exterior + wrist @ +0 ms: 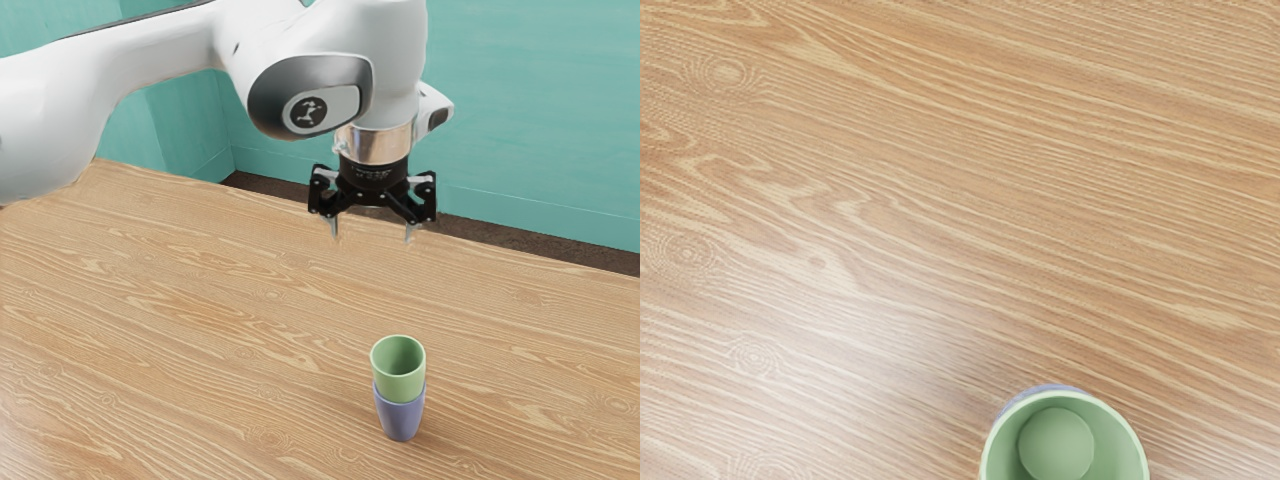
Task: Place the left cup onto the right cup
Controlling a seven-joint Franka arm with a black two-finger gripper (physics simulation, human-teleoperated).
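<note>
The green cup (398,368) sat nested in the purple cup (399,418); the wrist view showed its inside empty; the gripper (370,236) hung released above

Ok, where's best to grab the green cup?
By the upper wall near the rim, from straight above: the green cup stands upright, mouth up, its base nested in the purple cup, so only its top half is exposed.

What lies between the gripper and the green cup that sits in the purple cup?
Nothing: the exterior view shows only air, with bare table behind it, between the open gripper and the green cup.
</note>
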